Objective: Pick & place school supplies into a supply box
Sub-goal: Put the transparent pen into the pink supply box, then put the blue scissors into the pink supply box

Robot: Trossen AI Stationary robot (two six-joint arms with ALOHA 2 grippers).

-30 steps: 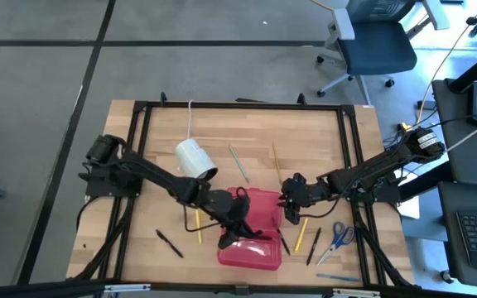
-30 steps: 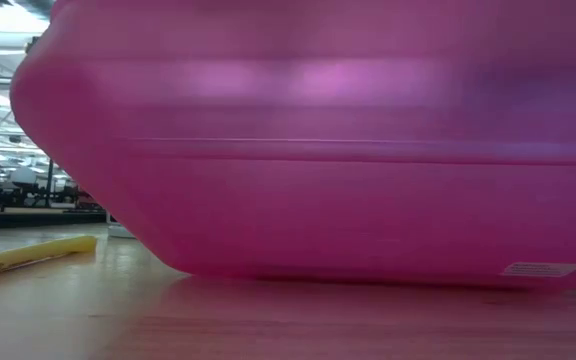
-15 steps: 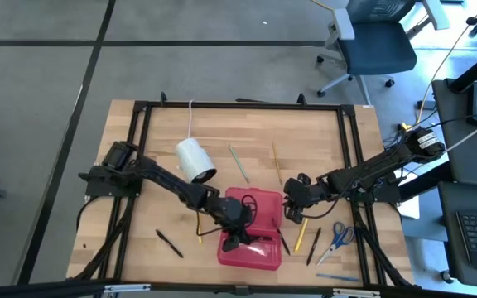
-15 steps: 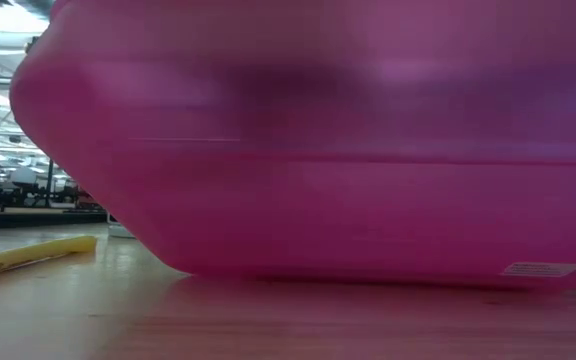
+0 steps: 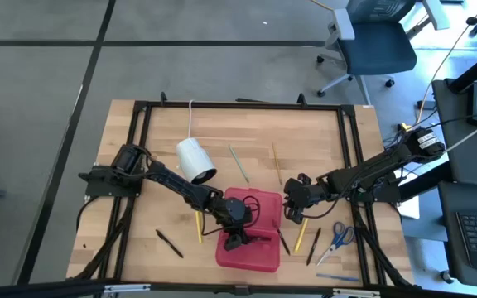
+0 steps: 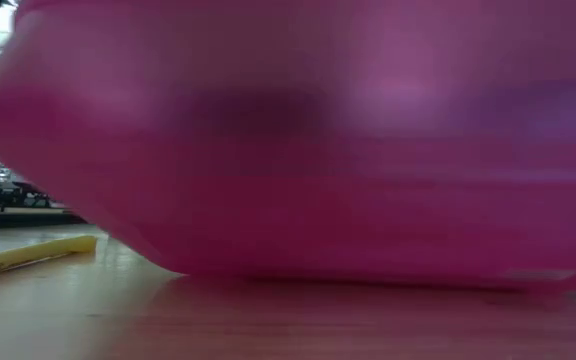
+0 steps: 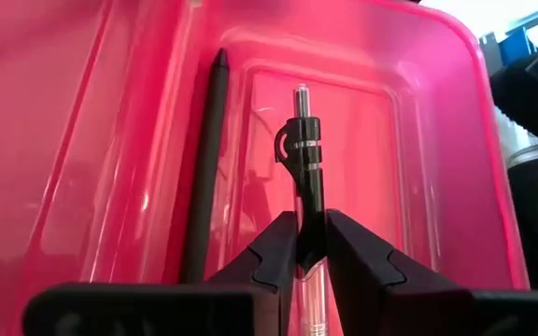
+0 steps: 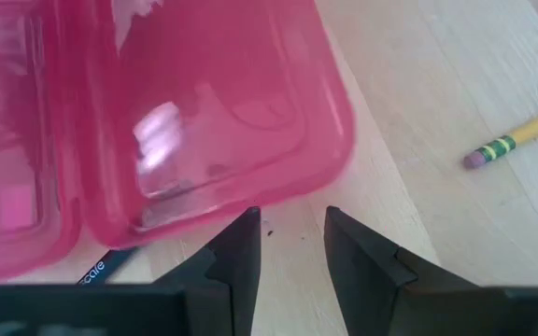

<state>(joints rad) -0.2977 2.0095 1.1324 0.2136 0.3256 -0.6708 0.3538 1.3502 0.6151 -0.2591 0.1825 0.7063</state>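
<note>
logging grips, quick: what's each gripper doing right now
left gripper: shut on pen, over the open box
right gripper: open, empty, by the box edge

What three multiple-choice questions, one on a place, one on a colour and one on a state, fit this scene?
1. Where do the scissors lie?
A in the box
B on the table, right of the box
C beside the white cylinder

2. What colour is the box?
A red
B blue
C green

3. What is the left hand doing?
A hanging empty
B gripping a pen over the box
C holding scissors

Answers: 1 B, they rest on bare wood; 2 A, every view shows red; 3 B, its fingers pinch the pen.
</note>
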